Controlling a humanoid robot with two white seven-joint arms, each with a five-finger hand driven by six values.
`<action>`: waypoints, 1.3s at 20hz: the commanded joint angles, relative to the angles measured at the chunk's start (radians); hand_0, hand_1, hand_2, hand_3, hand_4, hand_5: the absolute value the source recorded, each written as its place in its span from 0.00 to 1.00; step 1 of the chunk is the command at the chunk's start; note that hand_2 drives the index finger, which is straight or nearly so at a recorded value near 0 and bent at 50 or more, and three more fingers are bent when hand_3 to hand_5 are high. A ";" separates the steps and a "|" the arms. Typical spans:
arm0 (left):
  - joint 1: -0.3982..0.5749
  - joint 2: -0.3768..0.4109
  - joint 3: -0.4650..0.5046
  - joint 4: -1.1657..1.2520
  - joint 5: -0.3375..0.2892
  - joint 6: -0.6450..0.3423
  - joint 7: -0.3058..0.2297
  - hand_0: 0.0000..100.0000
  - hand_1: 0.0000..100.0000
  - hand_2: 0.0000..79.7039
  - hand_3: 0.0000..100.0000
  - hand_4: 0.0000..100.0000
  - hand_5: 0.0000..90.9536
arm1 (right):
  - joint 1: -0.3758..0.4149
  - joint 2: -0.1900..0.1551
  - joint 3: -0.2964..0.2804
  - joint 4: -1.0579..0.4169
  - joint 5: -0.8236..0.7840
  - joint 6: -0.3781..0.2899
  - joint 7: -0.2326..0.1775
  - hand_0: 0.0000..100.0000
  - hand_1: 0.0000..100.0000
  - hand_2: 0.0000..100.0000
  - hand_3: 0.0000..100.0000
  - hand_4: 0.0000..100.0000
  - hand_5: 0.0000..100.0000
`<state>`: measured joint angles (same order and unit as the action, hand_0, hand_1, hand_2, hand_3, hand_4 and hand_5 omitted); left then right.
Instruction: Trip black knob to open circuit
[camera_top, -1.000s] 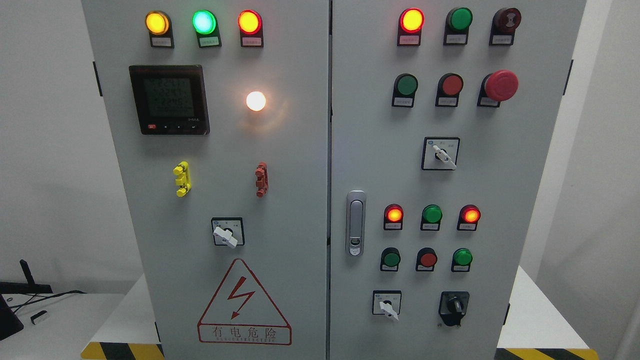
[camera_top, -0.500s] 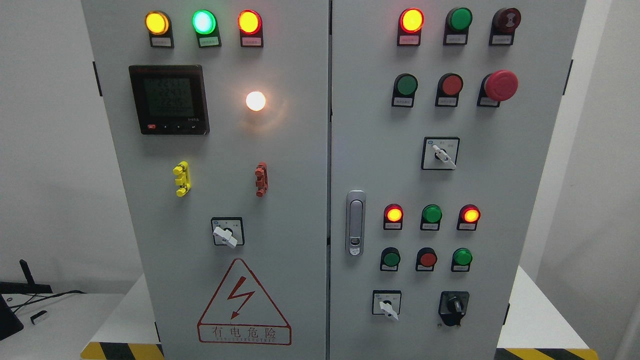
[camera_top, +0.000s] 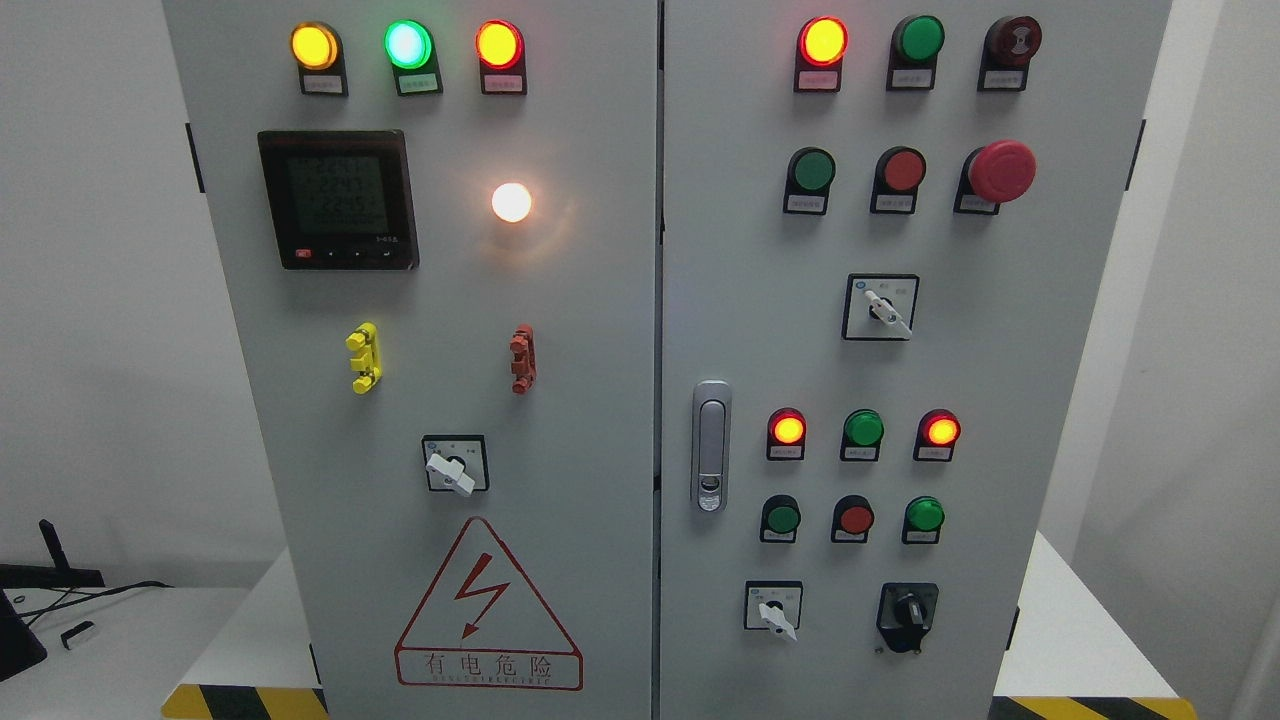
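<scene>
Grey two-door electrical cabinet (camera_top: 560, 300) stands on a white bench (camera_top: 1080, 640), its indicator lamps lit; neither robot hand is in the frame, so the state of the fingers cannot be told.

The black knob (camera_top: 908, 608) sits at the lower right of the right door, just right of a white-handled selector switch (camera_top: 773, 610) and below a row of three small buttons. A red mushroom stop button (camera_top: 1002, 171) is high on the same door; the door latch (camera_top: 711, 445) is near the seam. A digital meter (camera_top: 338, 198) and a red warning triangle (camera_top: 488, 605) mark the left door.
</scene>
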<state>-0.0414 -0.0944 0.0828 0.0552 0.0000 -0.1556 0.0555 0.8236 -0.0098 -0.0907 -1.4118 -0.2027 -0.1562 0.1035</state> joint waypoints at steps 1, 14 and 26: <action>0.000 0.001 0.000 0.000 -0.031 -0.001 0.000 0.12 0.39 0.00 0.00 0.00 0.00 | 0.097 -0.039 -0.053 -0.504 -0.001 -0.046 -0.013 0.08 0.36 0.27 0.46 0.40 0.34; 0.000 0.001 0.000 0.000 -0.031 -0.001 0.000 0.12 0.39 0.00 0.00 0.00 0.00 | -0.225 -0.099 -0.185 -0.547 -0.050 0.131 -0.027 0.16 0.54 0.43 0.75 0.68 0.59; 0.000 -0.001 0.000 0.000 -0.031 -0.001 0.000 0.12 0.39 0.00 0.00 0.00 0.00 | -0.595 -0.114 -0.199 -0.539 -0.052 0.371 -0.041 0.18 0.55 0.45 0.75 0.68 0.61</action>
<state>-0.0414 -0.0940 0.0828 0.0552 0.0000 -0.1556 0.0555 0.3821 -0.1001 -0.2486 -1.9007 -0.2516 0.1764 0.0657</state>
